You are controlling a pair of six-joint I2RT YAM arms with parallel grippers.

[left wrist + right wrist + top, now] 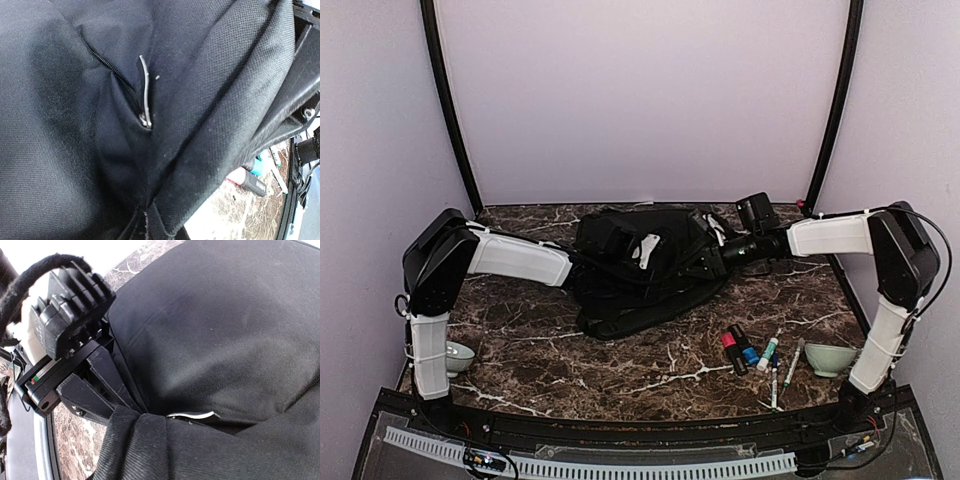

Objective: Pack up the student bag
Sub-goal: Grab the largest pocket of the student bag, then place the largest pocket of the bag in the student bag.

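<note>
Black, finely woven cloth on the student bag [640, 270]; silver-grey zip pull [145, 95] against black zip teeth. Dark brown marble pattern with white veins across the tabletop [620, 365]. Pale green for the left bowl [458, 355] and the right bowl [830, 358]. Red-and-black marker [732, 350], blue-and-black marker [748, 350], white pen with green tip [768, 352]. White covers, black joints on both arms.

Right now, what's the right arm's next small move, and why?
Probably close the right gripper on the zipper pull: the left gripper pinches the student bag, its zipper looks shut, and the markers lie outside.
</note>
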